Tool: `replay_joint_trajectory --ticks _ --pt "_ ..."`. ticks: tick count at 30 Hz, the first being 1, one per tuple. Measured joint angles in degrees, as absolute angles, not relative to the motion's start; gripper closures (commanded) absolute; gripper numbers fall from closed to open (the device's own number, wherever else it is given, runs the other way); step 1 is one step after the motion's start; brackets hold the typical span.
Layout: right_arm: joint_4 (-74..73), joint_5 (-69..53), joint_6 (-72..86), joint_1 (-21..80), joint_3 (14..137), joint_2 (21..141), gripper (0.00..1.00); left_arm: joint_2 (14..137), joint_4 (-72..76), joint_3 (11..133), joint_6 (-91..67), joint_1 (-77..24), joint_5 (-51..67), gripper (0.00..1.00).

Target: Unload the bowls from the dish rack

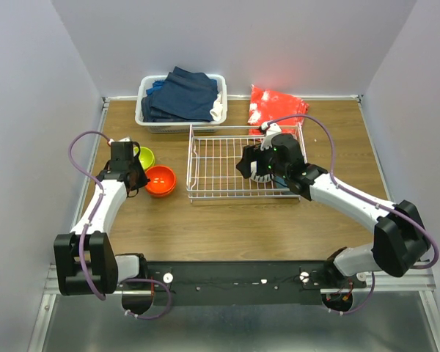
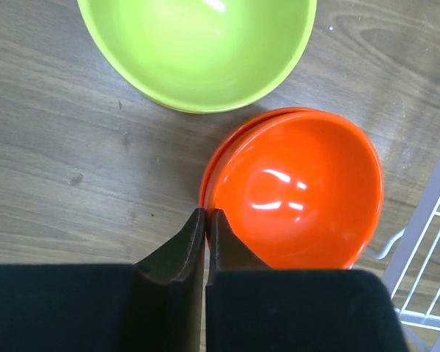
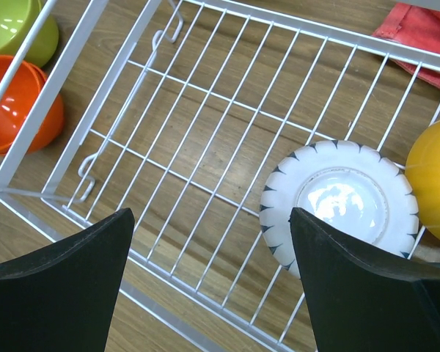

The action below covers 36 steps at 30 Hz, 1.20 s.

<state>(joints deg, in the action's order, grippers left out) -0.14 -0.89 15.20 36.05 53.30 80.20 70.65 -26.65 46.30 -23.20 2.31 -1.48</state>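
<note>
Striped bowl [image 3: 341, 209] in dish rack [image 3: 63, 66], beneath spread right gripper [image 3: 211, 213]

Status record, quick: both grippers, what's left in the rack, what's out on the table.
left gripper: shut, nothing between the fingers, tips by the rim of the orange bowls
right gripper: open, empty, over the rack
in rack: white striped bowl, yellow bowl beside it, blue bowl
on table, left of rack: green bowl; orange bowls, stacked
other bowls: not visible
</note>
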Motion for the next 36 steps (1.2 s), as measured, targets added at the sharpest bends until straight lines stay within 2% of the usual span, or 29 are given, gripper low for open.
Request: replay_joint_trajectory --ticks 5,12,23,24,26,28,36 --pt "-0.1 -0.7 14.9 36.1 53.3 80.2 0.06 72.4 -26.7 46.3 -23.2 2.7 -1.4 0.9" --pt "-0.2 -0.5 14.6 36.1 53.3 80.2 0.06 72.3 -26.7 46.3 -23.2 2.7 -1.4 0.61" --pt "-6.5 2.2 14.3 36.1 56.6 83.5 0.06 62.9 -26.6 46.2 -23.1 2.7 -1.5 0.42" --pt "-7.2 2.3 14.4 36.1 57.3 84.3 0.06 61.8 -26.6 46.2 -23.1 2.7 -1.5 0.36" --pt "-8.5 2.4 14.4 36.1 58.4 85.9 0.06 59.7 -26.5 46.2 -22.8 2.7 -1.5 0.34" --pt "-9.5 2.6 14.5 36.1 59.0 87.0 0.06 58.8 -26.4 46.2 -22.4 2.2 -1.5 0.27" --pt "-9.8 3.2 14.9 36.1 63.1 91.8 0.06 58.1 -26.4 46.2 -20.9 -1.0 -2.3 0.25"
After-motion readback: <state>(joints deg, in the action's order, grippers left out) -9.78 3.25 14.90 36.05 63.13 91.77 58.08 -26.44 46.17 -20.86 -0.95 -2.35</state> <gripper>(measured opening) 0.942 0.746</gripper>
